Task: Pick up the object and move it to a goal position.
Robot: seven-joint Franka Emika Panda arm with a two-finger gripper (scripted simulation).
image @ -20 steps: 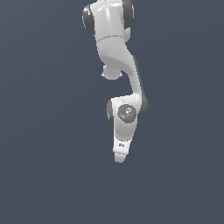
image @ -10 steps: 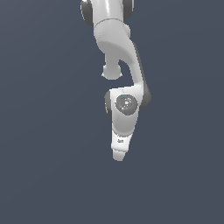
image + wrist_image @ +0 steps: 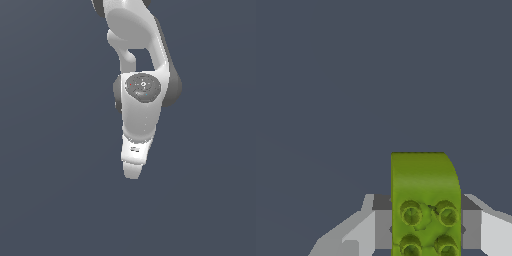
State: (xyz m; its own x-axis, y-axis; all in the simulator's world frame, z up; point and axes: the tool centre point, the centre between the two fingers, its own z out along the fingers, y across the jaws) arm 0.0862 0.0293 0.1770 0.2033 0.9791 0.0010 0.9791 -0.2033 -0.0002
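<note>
In the wrist view a yellow-green studded block (image 3: pixel 423 200) sits between my two grey fingers (image 3: pixel 381 220), which press on its two sides. My gripper (image 3: pixel 426 227) is shut on it. In the exterior view the white arm hangs down over the dark grey floor and the gripper (image 3: pixel 132 172) points downward; the block is hidden behind the hand there. No goal marker shows in either view.
A plain dark grey floor (image 3: pixel 50 200) fills both views. The white arm's wrist joint (image 3: pixel 143 87) and upper links take up the upper middle of the exterior view.
The arm has shifted slightly upward and toward the exterior view's left, and its upper link has turned. The gripper stays shut.
</note>
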